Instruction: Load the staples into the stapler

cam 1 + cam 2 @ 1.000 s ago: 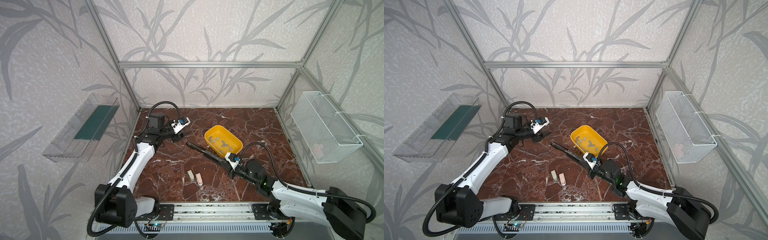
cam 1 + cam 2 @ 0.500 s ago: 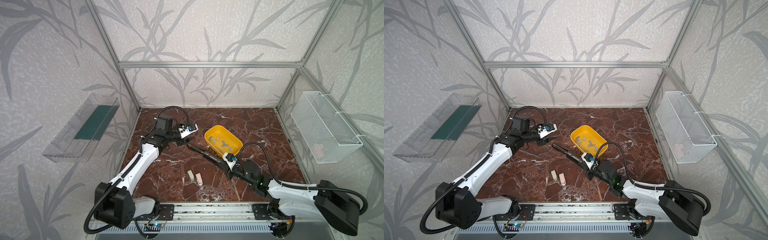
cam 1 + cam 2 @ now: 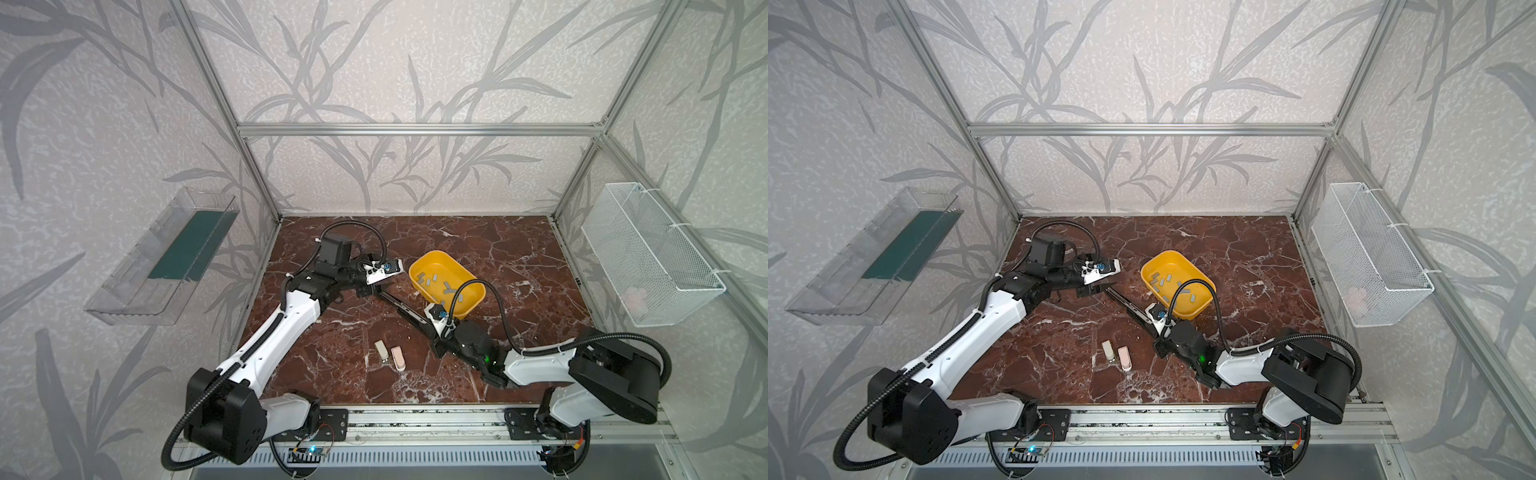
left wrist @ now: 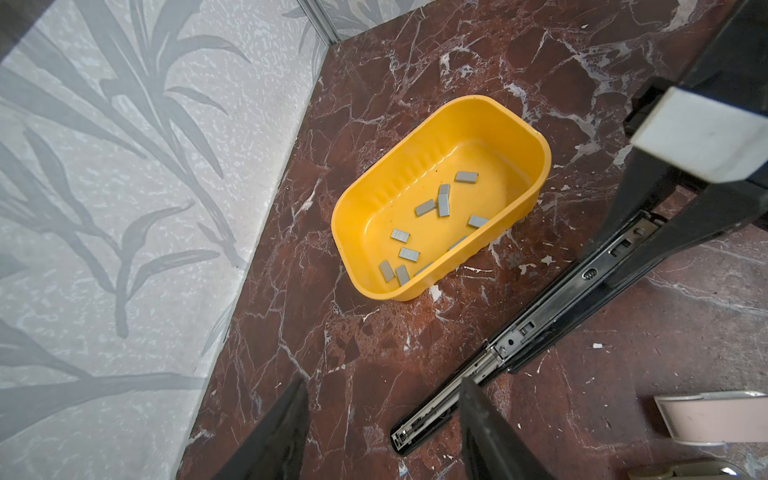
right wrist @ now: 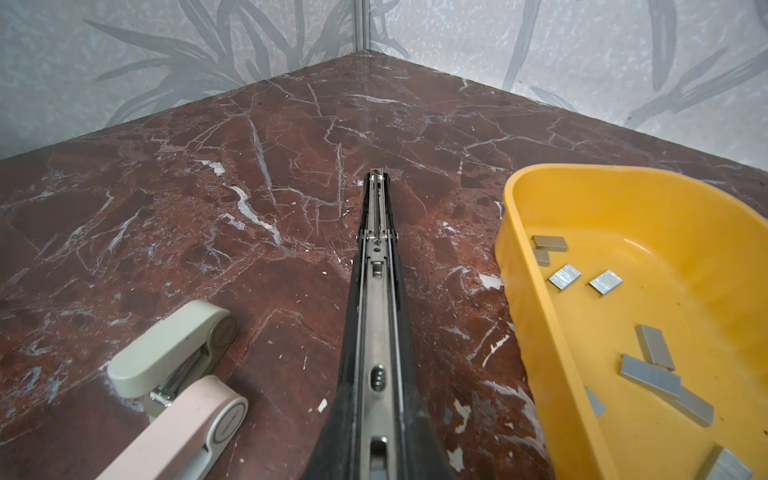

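Left fingers (image 4: pixel 274 440) moved to the stapler's far tip, part open, yellow tub (image 4: pixel 386 187) beyond. Right fingers (image 4: pixel 681 237) pinch the open stapler (image 4: pixel 519 332).

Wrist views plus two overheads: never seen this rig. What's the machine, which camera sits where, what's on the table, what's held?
The machine is two robot arms, left arm and right arm, working over a marble table. The two wide pictures come from one overhead stereo camera, so they nearly match. The two close-ups come from a camera on each wrist. On the table sit a yellow tray holding grey staples, a beige mini stapler and a pink mini stapler. The right fingers are shut on a long black stapler, opened flat. The left fingers are open and empty, near its far tip.
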You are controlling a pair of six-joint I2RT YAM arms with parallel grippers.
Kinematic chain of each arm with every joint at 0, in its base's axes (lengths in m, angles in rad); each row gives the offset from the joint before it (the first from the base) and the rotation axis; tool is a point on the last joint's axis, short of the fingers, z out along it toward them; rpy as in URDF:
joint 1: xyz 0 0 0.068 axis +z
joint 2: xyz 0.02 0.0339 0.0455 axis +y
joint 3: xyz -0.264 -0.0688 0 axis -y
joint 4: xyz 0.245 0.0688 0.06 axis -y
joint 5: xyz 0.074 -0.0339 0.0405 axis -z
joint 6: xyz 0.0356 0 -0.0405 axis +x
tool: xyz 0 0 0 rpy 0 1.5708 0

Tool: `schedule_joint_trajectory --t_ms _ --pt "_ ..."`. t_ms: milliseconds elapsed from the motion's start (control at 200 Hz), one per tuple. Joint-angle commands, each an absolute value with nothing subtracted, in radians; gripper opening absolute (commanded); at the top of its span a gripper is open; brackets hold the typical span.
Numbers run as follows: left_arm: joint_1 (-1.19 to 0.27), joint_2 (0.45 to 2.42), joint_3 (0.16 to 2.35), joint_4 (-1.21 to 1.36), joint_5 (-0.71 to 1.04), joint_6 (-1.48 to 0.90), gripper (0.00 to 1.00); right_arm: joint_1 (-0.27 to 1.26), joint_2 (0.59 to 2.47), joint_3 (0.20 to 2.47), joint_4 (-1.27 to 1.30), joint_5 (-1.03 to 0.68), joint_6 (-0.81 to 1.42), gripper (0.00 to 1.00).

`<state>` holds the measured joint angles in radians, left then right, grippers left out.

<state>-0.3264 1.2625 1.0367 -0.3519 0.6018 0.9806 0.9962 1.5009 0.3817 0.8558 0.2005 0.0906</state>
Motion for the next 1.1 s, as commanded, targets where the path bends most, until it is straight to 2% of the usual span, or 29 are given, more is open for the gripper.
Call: schedule_joint_trajectory --t_ms 0,285,666,816,991,1096 --pt "-0.328 1.240 1.029 -0.372 0.605 1.011 0.59 1.000 1.513 0.414 0.931 0.279 0.130 0.00" --pt "-0.334 1.245 1.031 -0.384 0.601 1.020 0.59 1.000 1.591 0.451 0.856 0.351 0.204 0.00" --pt "-0.342 1.236 1.016 -0.376 0.599 1.035 0.59 1.002 1.640 0.511 0.756 0.335 0.236 0.00" --pt "-0.344 1.244 1.023 -0.391 0.602 1.037 0.59 1.003 1.607 0.501 0.752 0.354 0.230 0.23" --pt "-0.348 1.250 1.021 -0.390 0.607 1.046 0.59 1.016 1.581 0.509 0.713 0.358 0.201 0.36" --pt "-0.354 1.247 1.011 -0.393 0.604 1.059 0.59 1.018 1.563 0.503 0.718 0.357 0.191 0.41"
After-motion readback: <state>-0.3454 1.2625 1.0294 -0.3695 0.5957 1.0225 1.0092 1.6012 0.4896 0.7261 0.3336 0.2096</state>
